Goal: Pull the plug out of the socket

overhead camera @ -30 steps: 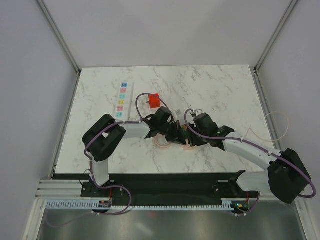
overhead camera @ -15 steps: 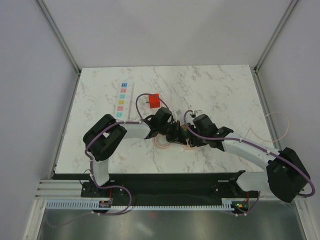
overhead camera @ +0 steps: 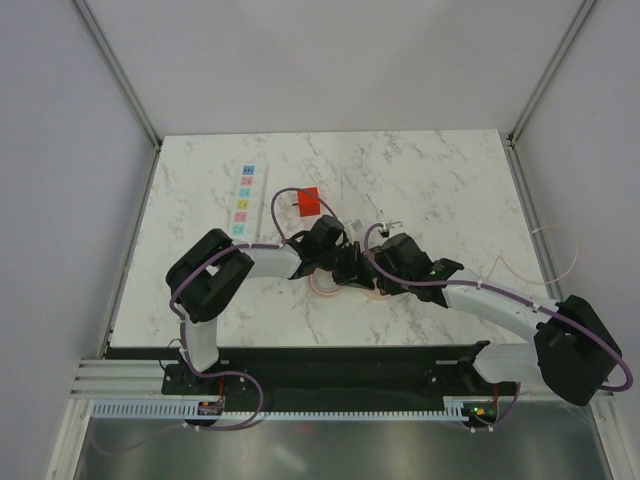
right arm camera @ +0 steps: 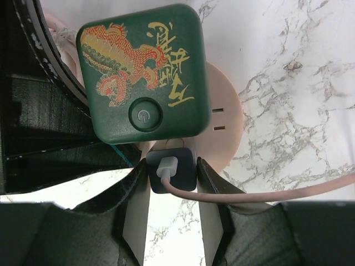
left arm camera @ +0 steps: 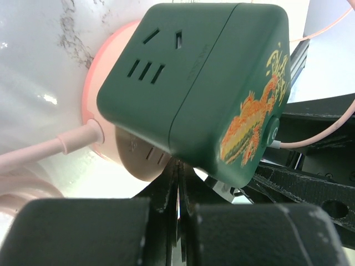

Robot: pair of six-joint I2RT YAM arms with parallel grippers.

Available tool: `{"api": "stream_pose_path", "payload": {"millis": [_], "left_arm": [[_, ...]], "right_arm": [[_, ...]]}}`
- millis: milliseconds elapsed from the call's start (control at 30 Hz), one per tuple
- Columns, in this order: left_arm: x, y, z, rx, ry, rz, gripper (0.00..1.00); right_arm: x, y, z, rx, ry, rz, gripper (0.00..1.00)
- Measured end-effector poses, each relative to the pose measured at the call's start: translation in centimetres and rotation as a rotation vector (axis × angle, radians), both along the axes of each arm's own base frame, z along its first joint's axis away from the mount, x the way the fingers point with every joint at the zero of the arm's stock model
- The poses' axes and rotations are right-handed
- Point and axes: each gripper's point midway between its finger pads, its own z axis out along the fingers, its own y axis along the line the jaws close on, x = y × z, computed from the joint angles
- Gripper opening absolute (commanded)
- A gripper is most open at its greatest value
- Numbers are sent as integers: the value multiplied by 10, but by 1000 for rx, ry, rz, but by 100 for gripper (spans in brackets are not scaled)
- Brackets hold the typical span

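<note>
In the overhead view the two grippers are crowded together at the centre of the frame. Their fingers are masked by the dark wrist housings, so nothing of their grip can be read there. In the left wrist view the tips of the left gripper are visible below a dark green cube that fills the upper part of the frame. Its fingers are seen drawn together to a thin slit, and whether anything is pinched between them cannot be told. A round pink base is largely covered by the cube, and a pink cable is cut off by the left edge. In the right wrist view the right gripper is closed on a small dark blue connector at the lower side of the cube, with one finger pressed against each of its flanks. The plug is found between the right gripper's fingers in the right wrist view, beside the green cube. It is near the socket but apart from it, and held by the right gripper. Its prongs are too small to be made out.
</note>
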Motion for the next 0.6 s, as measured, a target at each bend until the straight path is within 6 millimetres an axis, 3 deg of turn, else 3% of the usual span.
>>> {"api": "stream_pose_path", "payload": {"millis": [400,600], "left_arm": [[-2,-5,0,20,-13,3,2],[-3,-8,0,51,-17,12,2]], "right_arm": [[-8,-8,1,-7,5,-27,0],[-11,-10,2,-4,18,-46,0]]}}
